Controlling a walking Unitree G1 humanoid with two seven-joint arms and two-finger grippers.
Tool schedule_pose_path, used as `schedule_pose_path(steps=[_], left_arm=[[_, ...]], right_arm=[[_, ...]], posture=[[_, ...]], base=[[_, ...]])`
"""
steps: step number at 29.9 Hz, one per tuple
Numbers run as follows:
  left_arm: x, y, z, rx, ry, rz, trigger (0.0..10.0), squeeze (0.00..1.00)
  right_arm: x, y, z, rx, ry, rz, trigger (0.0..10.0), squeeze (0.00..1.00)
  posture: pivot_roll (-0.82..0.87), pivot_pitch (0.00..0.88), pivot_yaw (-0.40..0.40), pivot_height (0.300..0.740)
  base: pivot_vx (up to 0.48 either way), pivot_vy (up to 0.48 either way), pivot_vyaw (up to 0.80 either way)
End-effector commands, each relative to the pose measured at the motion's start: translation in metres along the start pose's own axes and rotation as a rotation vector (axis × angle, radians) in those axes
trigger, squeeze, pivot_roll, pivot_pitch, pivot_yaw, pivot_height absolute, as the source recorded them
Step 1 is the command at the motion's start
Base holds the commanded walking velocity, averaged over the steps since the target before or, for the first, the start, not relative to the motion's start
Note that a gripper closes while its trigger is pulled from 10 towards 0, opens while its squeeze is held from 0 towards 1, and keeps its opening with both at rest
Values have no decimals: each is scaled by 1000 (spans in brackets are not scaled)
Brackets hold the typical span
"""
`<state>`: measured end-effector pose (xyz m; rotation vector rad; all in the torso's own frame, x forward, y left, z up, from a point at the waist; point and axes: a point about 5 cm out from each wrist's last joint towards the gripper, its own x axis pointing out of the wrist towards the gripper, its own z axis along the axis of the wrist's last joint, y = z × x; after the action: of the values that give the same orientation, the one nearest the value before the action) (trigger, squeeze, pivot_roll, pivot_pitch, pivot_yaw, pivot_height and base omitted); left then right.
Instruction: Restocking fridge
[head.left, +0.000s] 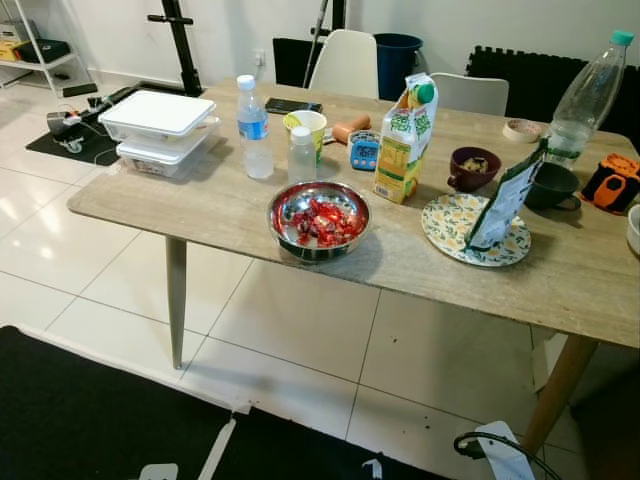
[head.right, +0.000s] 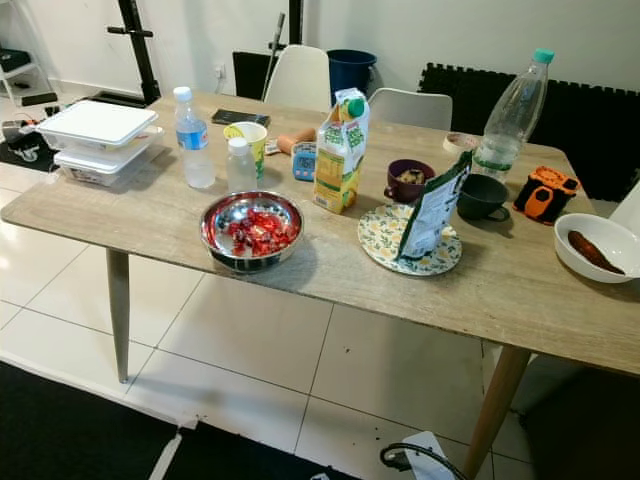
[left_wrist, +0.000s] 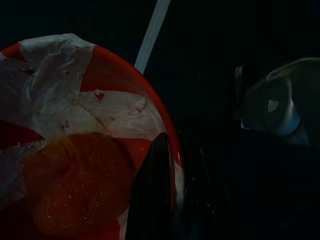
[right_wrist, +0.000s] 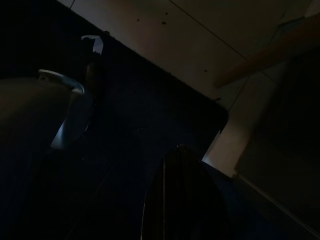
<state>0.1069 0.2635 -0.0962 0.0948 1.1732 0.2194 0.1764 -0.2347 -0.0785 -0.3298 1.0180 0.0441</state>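
My left gripper (left_wrist: 172, 200) fingers are pinching the rim of a red plastic bowl (left_wrist: 95, 145) holding an orange; light, slippery, tippy; right fingers' state I cannot tell

the table (head.left: 230, 215) has a matt, pale wood-grain top. the bowl (head.left: 318, 220) near its front edge is shiny metal. the two water bottles (head.left: 254, 128) are clear plastic. the floor tiles (head.left: 300, 320) are glossy white.

head views bright, sharp; wrist views dark.
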Motion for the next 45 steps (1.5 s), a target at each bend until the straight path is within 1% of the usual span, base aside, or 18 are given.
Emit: schedule_pose_path(steps=[1, 4, 7, 9, 10, 13, 14, 16, 19, 22, 25, 29, 33, 45], left_arm=[[-1, 6, -2, 33, 10, 6, 10000, 0], [-1, 6, -2, 33, 10, 6, 10000, 0], [-1, 8, 0, 28, 8, 12, 10000, 0], [-1, 8, 0, 28, 8, 12, 10000, 0], [0, 6, 1, 21, 4, 9, 10000, 0], [1, -13, 1, 33, 6, -43, 10000, 0], [1, -20, 1, 37, 9, -58, 10000, 0], [2, -25, 1, 39, 10, -70, 10000, 0], [2, -27, 2, 51, 7, -78, 10000, 0], [2, -36, 6, 68, -7, -101, 10000, 0], [2, -41, 4, 97, -1, -126, 10000, 0], [1, -44, 0, 144, 14, -147, 10000, 0], [1, -44, 0, 154, 12, -149, 10000, 0], [1, -43, -5, 191, 23, -163, 10000, 0]], right_arm=[[0, -11, 9, 30, -18, -35, 10000, 0], [0, -11, 9, 30, -18, -35, 10000, 0], [2, -12, 19, 47, -42, -34, 10000, 0], [2, -12, 19, 47, -42, -34, 10000, 0], [2, -10, 22, 29, -46, -25, 10000, 0], [3, 0, 24, 27, -41, 2, 10000, 0], [4, 6, 24, 26, -40, 18, 10000, 0], [4, 13, 25, 20, -41, 35, 10000, 0], [4, 16, 24, 14, -42, 44, 10000, 0], [4, 24, 23, 0, -41, 63, 10000, 0], [4, 23, 22, -4, -37, 59, 10000, 0], [4, 18, 18, 20, -26, 39, 10000, 0], [3, 17, 13, 25, -13, 37, 10000, 0], [3, 18, 12, 21, -9, 39, 10000, 0]], posture=[[-44, 76, -6, 740], [-44, 76, -6, 740], [-29, 71, -20, 740], [-29, 71, -20, 740], [-14, 68, -32, 740], [-27, 62, -38, 740], [-37, 71, -41, 740], [-39, 74, -41, 740], [-42, 77, -46, 740], [-42, 79, -39, 740], [-42, 79, -27, 740], [-35, 81, -27, 740], [-28, 82, -30, 740], [-30, 80, -34, 740]], base=[[0, 0, 0], [0, 0, 0], [0, 0, 0], [0, 0, 0], [0, 0, 0], [0, 0, 0], [0, 0, 0], [0, 0, 0], [0, 0, 0], [0, 0, 0], [0, 0, 0], [0, 0, 0], [0, 0, 0], [0, 0, 0]])
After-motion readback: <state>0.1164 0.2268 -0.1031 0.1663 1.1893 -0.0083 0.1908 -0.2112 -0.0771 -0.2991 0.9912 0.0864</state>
